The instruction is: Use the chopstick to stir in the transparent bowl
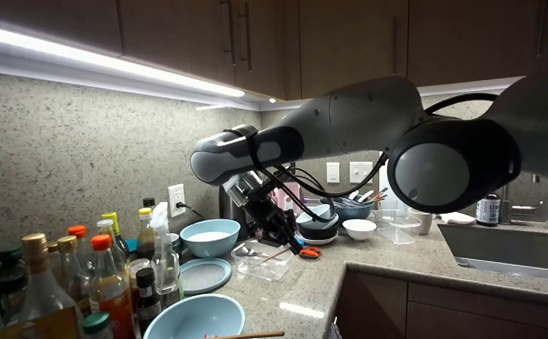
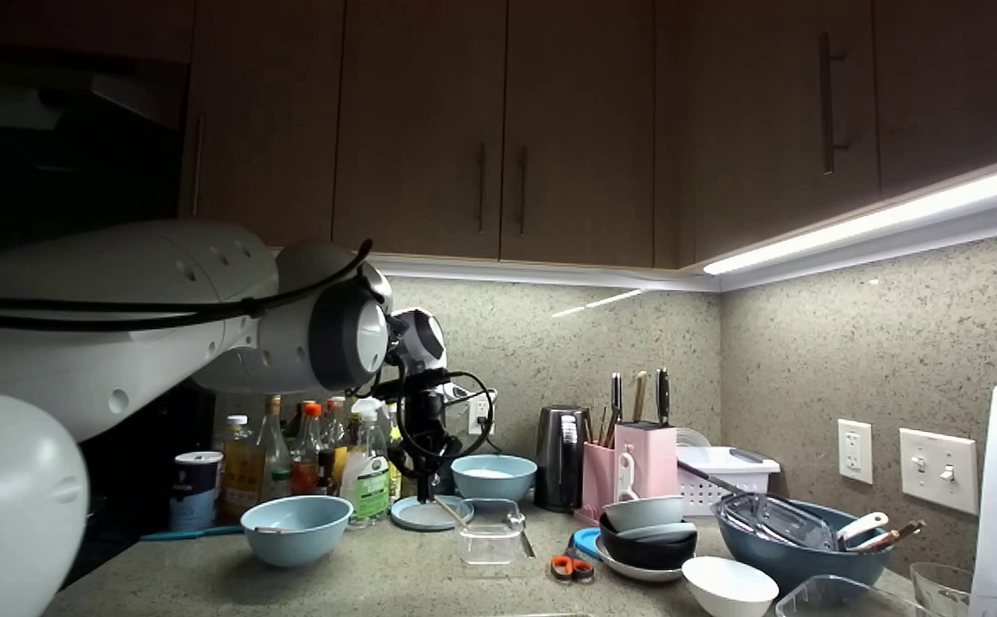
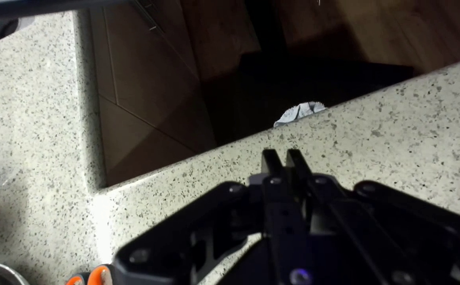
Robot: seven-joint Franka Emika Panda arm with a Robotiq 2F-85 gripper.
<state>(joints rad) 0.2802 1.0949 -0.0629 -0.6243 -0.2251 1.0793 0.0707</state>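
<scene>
Gripper (image 3: 282, 153) pinching chopstick (image 1: 274, 255) by upper end, fingers pressed nearly together; chopstick slanting down into transparent bowl (image 2: 491, 549). Bowl standing back from front edge of counter (image 1: 309, 289), near inner corner; orange-handled scissors (image 1: 309, 254) lying between bowl and corner.

a tan chopstick (image 1: 275, 256) slants into the transparent bowl (image 2: 491, 548).

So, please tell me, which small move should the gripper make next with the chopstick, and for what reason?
I would probably make one slow, small circle with the wooden chopstick inside the clear rectangular container. In both exterior views, the stick slants from the nearly closed gripper to within the container's outline, so it seems placed for stirring. Gently, though: the wrist view does not show the grip.
</scene>
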